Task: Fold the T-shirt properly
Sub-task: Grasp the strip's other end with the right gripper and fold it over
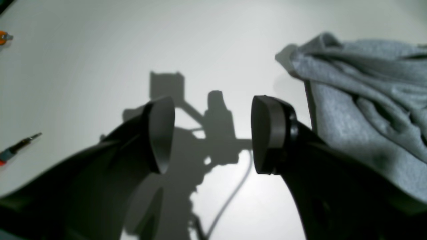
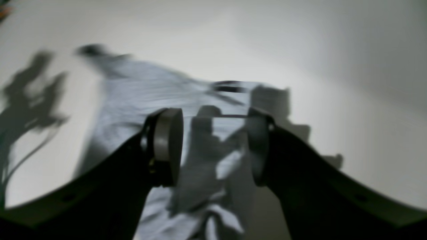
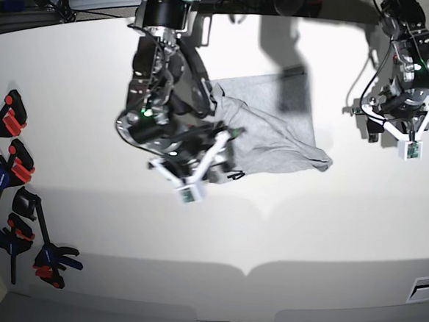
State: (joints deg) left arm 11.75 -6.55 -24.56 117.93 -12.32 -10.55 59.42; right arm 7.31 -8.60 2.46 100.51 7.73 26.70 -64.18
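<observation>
Grey heather cotton, rumpled: the T-shirt (image 3: 264,139) lying in a loose heap on the white table (image 3: 217,227), a little beyond the table's middle in the base view, one corner drawn out to a point toward that view's right. Folds and ridges across the cloth, not flat.

Nearest in the base view, along the left edge of the table: a row of black clamps (image 3: 13,191) with orange and blue grips, well apart from the cloth.

Further in, on that view's left: the right gripper (image 3: 203,167), hanging over the near-left edge of the T-shirt (image 2: 140,93). From its own wrist view, jaws standing apart, nothing between the round pads (image 2: 168,146), blurred cloth and dark shadow below them. Whether the pads touch the cloth cannot be told.

Further back, on the base view's right: the left gripper (image 3: 401,130), over bare table, not far from the T-shirt's drawn-out corner. From its wrist view, left gripper (image 1: 212,135) jaws likewise apart and empty, only its own shadow on the white surface beneath. Grey folds of the T-shirt (image 1: 363,100) filling the right side of that view, just beside one finger (image 1: 267,133). Screwdriver tip (image 1: 20,146) at that view's far left edge.
</observation>
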